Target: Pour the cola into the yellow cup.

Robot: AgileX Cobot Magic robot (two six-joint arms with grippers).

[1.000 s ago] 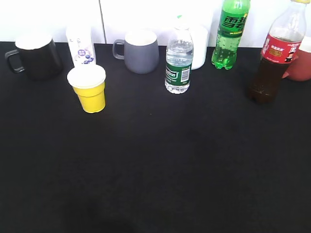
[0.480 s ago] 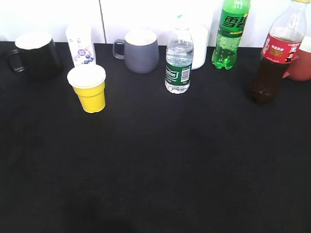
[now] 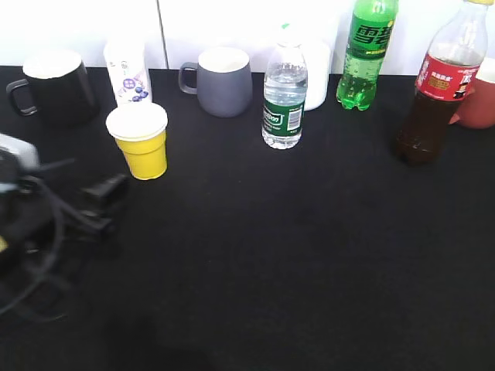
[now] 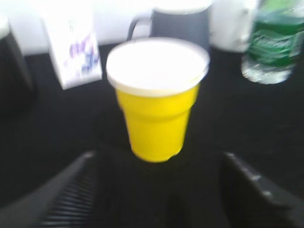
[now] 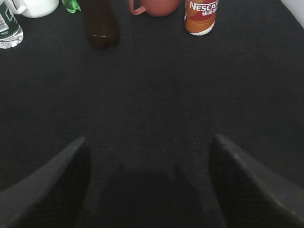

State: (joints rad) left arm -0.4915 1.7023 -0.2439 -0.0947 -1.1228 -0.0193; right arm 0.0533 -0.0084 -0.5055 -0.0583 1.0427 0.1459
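The yellow cup stands upright at the left of the black table, empty-looking with a white inside; in the left wrist view it is straight ahead. My left gripper is open, just in front and left of the cup, not touching; its jaws frame the cup in the left wrist view. The cola bottle stands at the far right with its yellow cap on; its dark base shows in the right wrist view. My right gripper is open and empty over bare table, out of the exterior view.
Along the back stand a black mug, a white carton, a grey mug, a water bottle, a white mug, a green soda bottle, a red mug. A Nescafe can stands right of the red mug.
My left arm has come into the exterior view from the left edge and now sits just before the yellow cup. Nothing on the table has moved.
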